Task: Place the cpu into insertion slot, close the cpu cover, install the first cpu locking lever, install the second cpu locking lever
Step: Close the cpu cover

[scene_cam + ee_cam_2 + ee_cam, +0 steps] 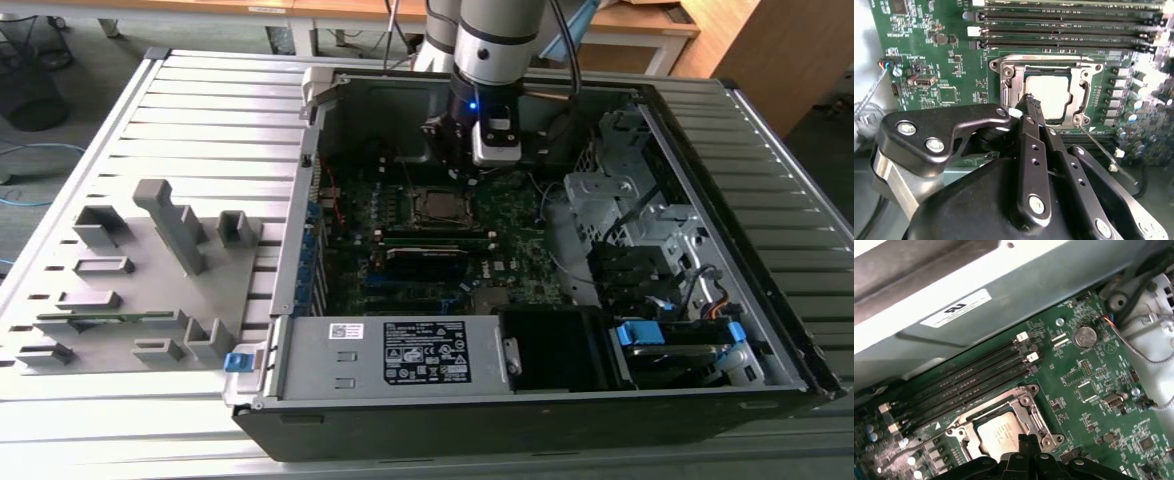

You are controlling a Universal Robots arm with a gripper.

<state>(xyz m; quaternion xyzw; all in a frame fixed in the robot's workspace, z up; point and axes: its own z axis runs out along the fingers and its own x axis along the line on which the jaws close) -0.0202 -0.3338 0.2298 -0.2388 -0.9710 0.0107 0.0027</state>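
Observation:
The cpu (pixel 1054 95) lies flat in the insertion slot (pixel 438 206) on the green motherboard, its dull silver top showing. The cpu cover (pixel 1040 62) lies down around it as a metal frame; in the first wrist view the cover (pixel 1026 401) frames the cpu (pixel 998 434) too. A thin wire locking lever (pixel 1100 147) runs out from one socket corner and stands free of the board. My gripper (pixel 1032 102) hovers at the socket's edge beside the cpu, its black fingers (pixel 1026 145) shut together with nothing seen between them. In the exterior view the gripper (pixel 473 168) hangs just behind the socket.
Long black memory slots (pixel 1064 22) run beside the socket. The open computer case (pixel 307 110) walls in the board, with a power supply (pixel 387 352) at the front and drive cages (pixel 627 215) on the exterior view's right. A grey fixture tray (pixel 134 280) sits outside.

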